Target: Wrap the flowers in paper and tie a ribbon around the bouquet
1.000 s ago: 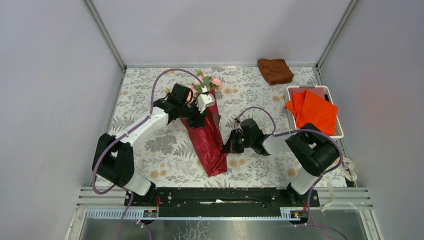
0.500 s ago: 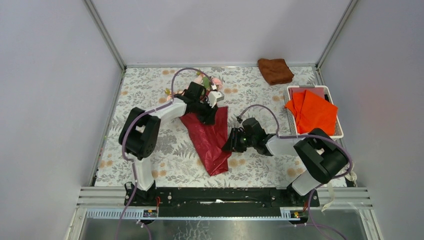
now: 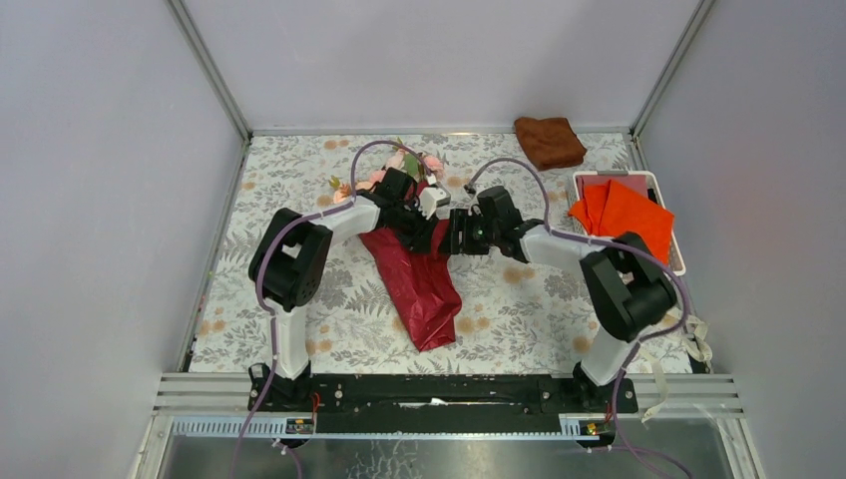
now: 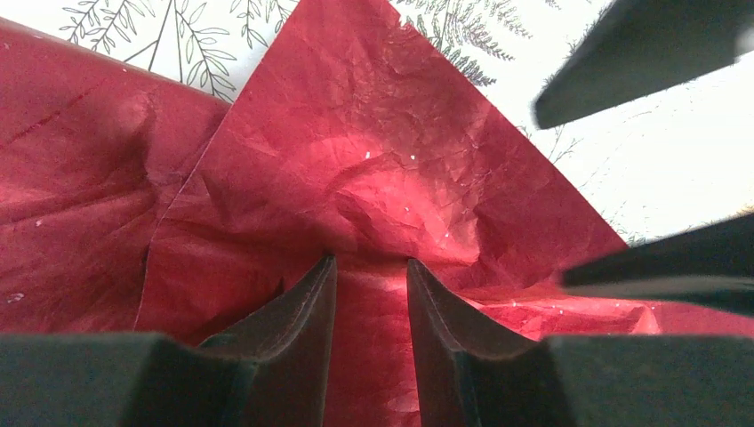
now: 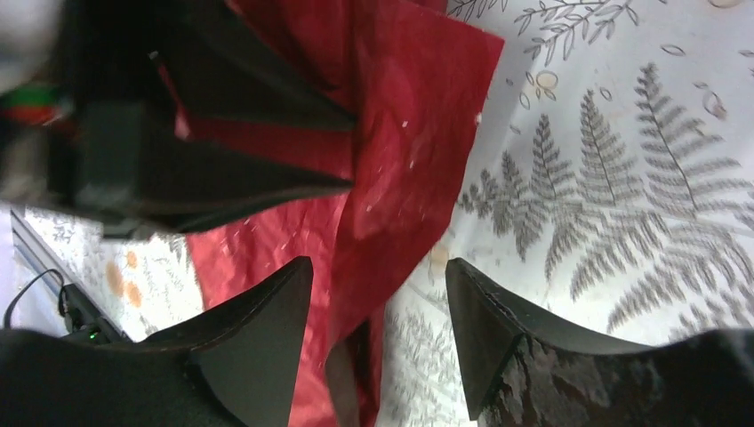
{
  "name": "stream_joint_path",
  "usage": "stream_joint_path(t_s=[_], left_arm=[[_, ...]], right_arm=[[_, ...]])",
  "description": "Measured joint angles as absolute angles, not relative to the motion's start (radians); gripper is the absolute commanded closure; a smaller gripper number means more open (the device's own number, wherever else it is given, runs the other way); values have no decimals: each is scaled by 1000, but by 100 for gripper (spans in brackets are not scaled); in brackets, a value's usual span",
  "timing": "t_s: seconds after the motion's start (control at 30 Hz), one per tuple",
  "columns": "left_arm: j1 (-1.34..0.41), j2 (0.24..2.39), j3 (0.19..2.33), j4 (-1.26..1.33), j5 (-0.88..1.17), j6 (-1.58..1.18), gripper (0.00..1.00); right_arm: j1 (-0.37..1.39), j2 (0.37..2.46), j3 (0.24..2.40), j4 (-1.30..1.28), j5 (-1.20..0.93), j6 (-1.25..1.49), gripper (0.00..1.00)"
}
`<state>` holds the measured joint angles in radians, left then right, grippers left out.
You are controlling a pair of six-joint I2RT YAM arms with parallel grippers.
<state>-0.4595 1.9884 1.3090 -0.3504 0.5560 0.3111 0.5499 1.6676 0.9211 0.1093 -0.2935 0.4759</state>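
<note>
The flowers (image 3: pixel 406 161), pink roses with green leaves, lie at the back of the table, their stems going under the dark red paper (image 3: pixel 424 289). The paper narrows toward the front. My left gripper (image 3: pixel 424 228) presses down on the upper part of the paper; in the left wrist view a ridge of paper (image 4: pixel 373 178) fills the narrow gap of that gripper (image 4: pixel 369 260). My right gripper (image 5: pixel 378 262) stands open astride the paper's right edge (image 5: pixel 418 133), right beside the left one. A cream-white strip, apparently the ribbon (image 3: pixel 697 341), hangs off the table's right front corner.
A brown folded cloth (image 3: pixel 549 142) lies at the back right. A white basket (image 3: pixel 613 176) holding orange sheets (image 3: pixel 624 215) stands by the right wall. Grey walls close in the left, back and right sides of the leaf-patterned table (image 3: pixel 329 309).
My right gripper went from shut to open and travelled up-left to meet the left gripper. The left arm shifted right.
</note>
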Motion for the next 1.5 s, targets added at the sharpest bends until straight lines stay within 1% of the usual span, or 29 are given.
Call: stream_joint_path(t_s=[0.03,0.07,0.2,0.23,0.3,0.4,0.5,0.67,0.8,0.97,1.07,1.1,1.2,1.3,1.37,1.43,1.5], left_arm=[[-459,1988,1308,-350,556,310,58],[-459,1988,1308,-350,555,309,58],[-459,1987,1308,-351,545,304,56],[-459,1986,1308,-352,539,300,55],[-458,1979,1311,-355,528,292,51],[-449,1938,1312,-378,513,277,45],[-418,1834,1312,-422,496,255,39],[-329,1660,1256,-447,466,217,14],[-259,1629,1148,-463,461,181,2],[-240,1737,1113,-497,473,137,1],[-241,1798,1114,-496,493,113,1],[-241,1815,1122,-497,501,105,1],[-240,1839,1153,-495,507,91,1],[-240,1848,1163,-490,496,91,1],[-240,1851,1166,-487,483,92,1],[-241,1854,1171,-485,467,96,1],[-245,1858,1177,-476,447,106,1]], right_arm=[[548,1711,951,110,-303,469,39],[548,1746,970,110,-310,466,44],[548,1873,1008,109,-355,461,81],[546,1888,1013,122,-376,469,88],[546,1899,1012,128,-381,474,96],[545,1900,979,179,-384,500,100],[541,1899,952,232,-390,528,100],[540,1879,864,368,-387,590,100],[542,1841,767,463,-385,653,100],[565,1793,658,556,-384,734,95],[583,1777,634,564,-383,750,89],[585,1775,635,559,-383,748,86],[579,1776,664,515,-387,725,67],[563,1784,722,458,-392,685,55],[546,1806,770,432,-398,659,51],[538,1834,810,420,-409,645,50],[535,1872,859,416,-427,634,52]])
